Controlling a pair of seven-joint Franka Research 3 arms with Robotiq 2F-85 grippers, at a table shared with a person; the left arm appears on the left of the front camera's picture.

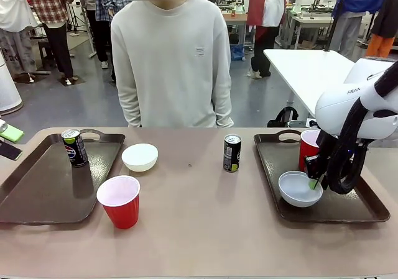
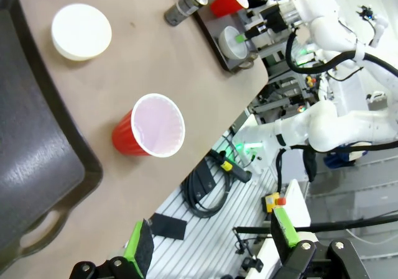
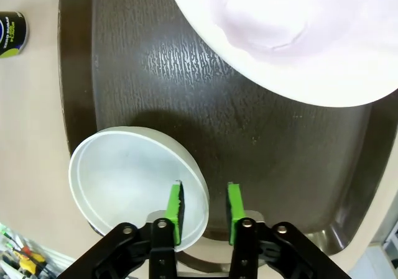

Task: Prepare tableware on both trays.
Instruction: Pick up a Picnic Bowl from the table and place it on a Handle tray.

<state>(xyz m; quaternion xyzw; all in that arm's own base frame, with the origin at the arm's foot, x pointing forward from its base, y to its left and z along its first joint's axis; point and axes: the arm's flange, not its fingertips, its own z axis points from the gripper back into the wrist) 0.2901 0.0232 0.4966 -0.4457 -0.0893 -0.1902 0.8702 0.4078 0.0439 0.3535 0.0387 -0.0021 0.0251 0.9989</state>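
I get bright, even overhead light and soft shadows; glare streaks the tray (image 3: 180, 61), and the wrist views bend at their edges.

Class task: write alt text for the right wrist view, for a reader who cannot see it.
The open right claw straddles the rim of a white bowl on a dark tray, one green pad either side. Above it looms a cup's white inside; a dark can stands on the table past the tray's edge.

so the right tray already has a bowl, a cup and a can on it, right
No: the right tray holds the bowl and the cup, but that can stands on the table just left of it, per the front view.
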